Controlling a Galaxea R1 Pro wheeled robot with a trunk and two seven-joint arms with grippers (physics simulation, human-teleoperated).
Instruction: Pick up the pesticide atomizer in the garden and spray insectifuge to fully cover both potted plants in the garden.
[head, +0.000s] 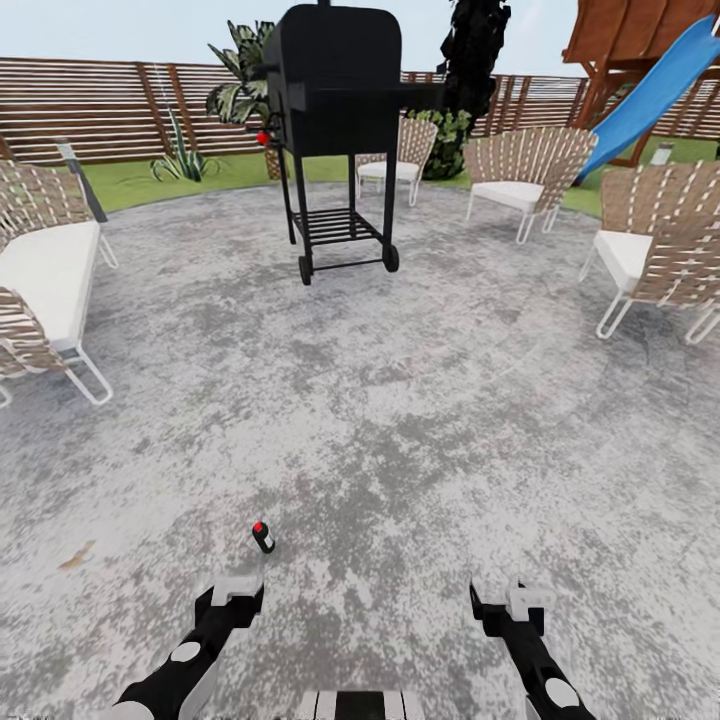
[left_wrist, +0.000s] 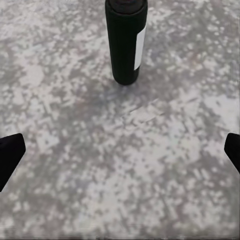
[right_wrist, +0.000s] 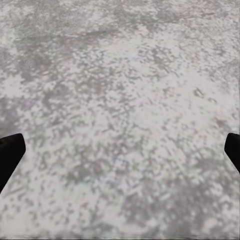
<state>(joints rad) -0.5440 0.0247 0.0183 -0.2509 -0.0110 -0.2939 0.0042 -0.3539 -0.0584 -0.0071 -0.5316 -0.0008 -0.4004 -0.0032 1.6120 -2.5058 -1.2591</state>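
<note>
Standing upright on the mottled grey paved patio (head: 400, 400), the small dark spray bottle with a pale label and red top (head: 263, 537) has not yet been picked up, so the task is judged to be at its very start: the grasp is still to be made, and the spraying of both plants is left entirely.

One low rosette of pointed green leaves (head: 182, 160) is seen far off at the lawn's edge, in front of the brown slatted wooden fence (head: 100, 110) and well apart from the bottle; a second such plant cannot be made out with certainty. A black wheeled barbecue grill (head: 335, 120) and pale woven garden chairs (head: 520, 175) are placed between robot and fence.

The left end effector (head: 236, 592) is held low over the paving, just beside and slightly behind the bottle, with nothing touched. In the left wrist view the bottle (left_wrist: 126, 42) is seen ahead of the fingers (left_wrist: 10, 152), whose tips are set wide apart at the frame's edges.

The right end effector (head: 512, 598) is held at a similar height, well apart from the bottle, with bare paving beneath it; its fingers (right_wrist: 10, 152) are likewise spread wide, and nothing is carried.
</note>
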